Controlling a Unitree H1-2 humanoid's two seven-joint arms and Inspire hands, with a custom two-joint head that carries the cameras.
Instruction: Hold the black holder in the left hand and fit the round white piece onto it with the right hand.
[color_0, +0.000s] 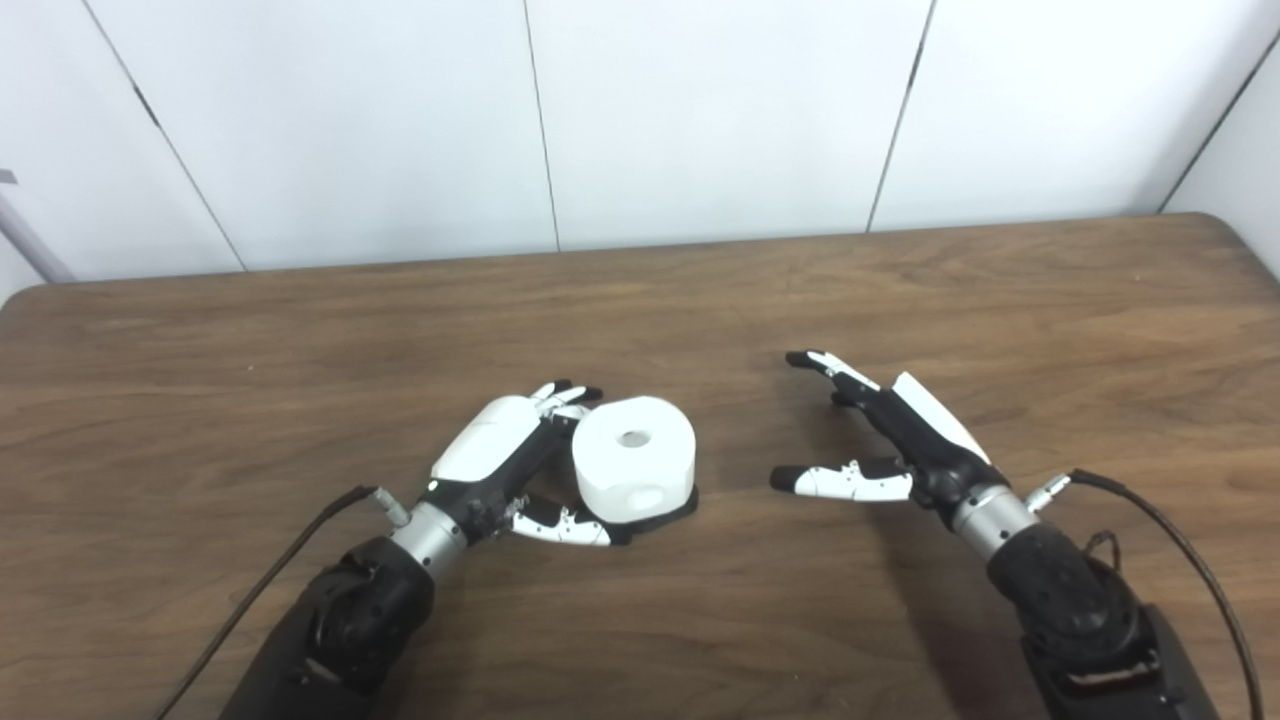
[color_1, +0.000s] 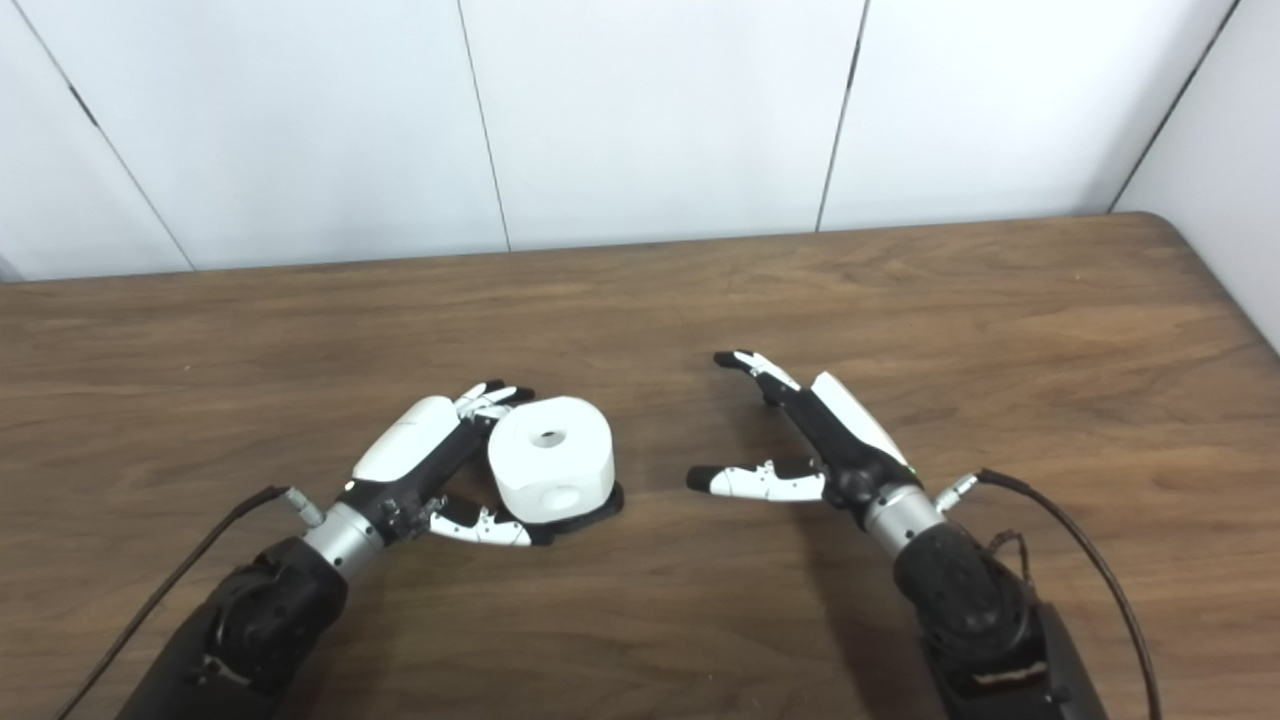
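round white piece (color_0: 633, 457), smooth with a centre hole and a side dimple, sits on the black holder (color_0: 672, 513) gripped by the left robot hand (color_0: 520, 465); right robot hand (color_0: 880, 440) spread empty beside it; no writing readable

- Left arm: dark forearm entering from the lower left corner, angled up and to the right; silver wrist collar; black cable running from the wrist to the bottom edge.
- Left robot hand (color_0: 500, 455): white back facing up; fingers (color_0: 560, 398) curled forward and thumb (color_0: 560, 525) reaching low and rightward, wrapped about the white piece and its black base.
- Right arm: dark forearm entering from the lower right corner, angled up and to the left; silver wrist collar; black cable looping out to the right.
- Right robot hand (color_1: 810, 440): empty; fingers (color_1: 750, 365) extended up-left, thumb (color_1: 745, 482) pointing left, spread wide apart.
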